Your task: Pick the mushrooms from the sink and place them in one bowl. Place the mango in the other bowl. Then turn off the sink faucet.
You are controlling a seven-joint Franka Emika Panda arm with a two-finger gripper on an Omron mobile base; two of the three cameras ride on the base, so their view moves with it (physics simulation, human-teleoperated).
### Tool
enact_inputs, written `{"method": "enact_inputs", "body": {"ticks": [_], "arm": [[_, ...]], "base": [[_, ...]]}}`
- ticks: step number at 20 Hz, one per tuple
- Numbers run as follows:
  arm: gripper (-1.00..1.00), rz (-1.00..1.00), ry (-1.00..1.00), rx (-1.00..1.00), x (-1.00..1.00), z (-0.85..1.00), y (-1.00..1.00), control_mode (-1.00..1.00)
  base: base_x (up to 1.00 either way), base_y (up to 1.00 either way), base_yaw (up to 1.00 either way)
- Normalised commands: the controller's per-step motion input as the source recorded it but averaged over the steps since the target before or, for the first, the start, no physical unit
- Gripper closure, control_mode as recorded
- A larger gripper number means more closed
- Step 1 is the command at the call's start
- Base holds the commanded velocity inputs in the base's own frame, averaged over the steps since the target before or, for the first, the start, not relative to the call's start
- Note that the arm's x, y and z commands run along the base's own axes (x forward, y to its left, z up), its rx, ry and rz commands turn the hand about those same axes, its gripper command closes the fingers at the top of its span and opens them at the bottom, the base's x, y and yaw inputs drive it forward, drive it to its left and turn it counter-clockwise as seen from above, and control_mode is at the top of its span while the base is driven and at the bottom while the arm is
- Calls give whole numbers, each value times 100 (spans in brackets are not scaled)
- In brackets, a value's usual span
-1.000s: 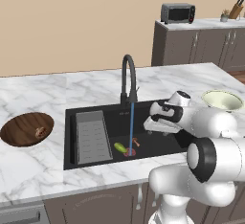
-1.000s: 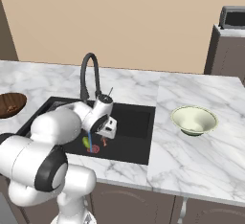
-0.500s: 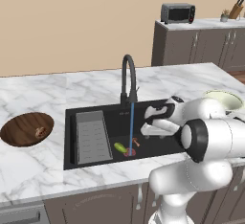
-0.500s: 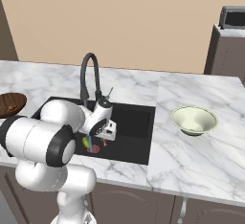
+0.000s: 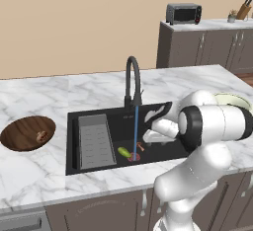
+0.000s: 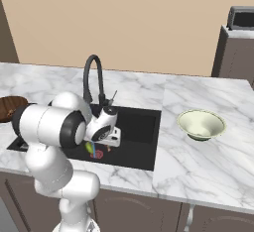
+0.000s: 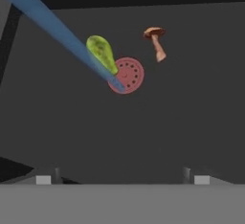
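Note:
In the black sink [image 5: 106, 117], a reddish-brown mushroom [image 5: 140, 146] [image 7: 155, 40] lies beside the red drain [image 7: 127, 74]. The yellow-green mango [image 5: 123, 152] [image 7: 101, 53] [image 6: 90, 147] lies on the drain's other side. My gripper [image 5: 148, 137] [image 6: 110, 142] [image 7: 122, 180] hangs open inside the basin, above and short of both, holding nothing. Another mushroom [image 5: 42, 136] sits in the wooden bowl [image 5: 20, 134] at the left. The pale bowl [image 6: 201, 124] stands on the counter at the right. Water runs in a blue stream [image 5: 136, 129] from the black faucet [image 5: 132, 79] onto the drain.
A grey ribbed tray [image 5: 94, 141] fills the sink's left part. My arm's elbow bulks over the sink's right rim and hides part of the pale bowl [image 5: 233, 100]. A far counter carries a toaster oven [image 5: 183, 13] and a knife block [image 5: 243, 10].
The hand has come down and leftward into the sink, closer to the drain. Its jaws stayed open. Mushroom, mango and bowls have not moved.

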Motion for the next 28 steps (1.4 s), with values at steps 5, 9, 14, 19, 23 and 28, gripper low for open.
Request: {"method": "enact_inputs", "body": {"ticks": [5,9,14,19,23,28], "arm": [[-100,2,1,0,18,-23,9,-100],[-100,0,1,0,18,-22,5,-100],[-100,1,0,0,22,-24,5,-100],[-100,2,0,-1,23,-26,5,-100],[-100,2,0,-3,22,-28,4,-100],[-100,3,0,-1,22,-26,1,-100]], "base": [[0,0,0],[0,0,0],[0,0,0],[0,0,0],[0,0,0],[0,0,0]]}}
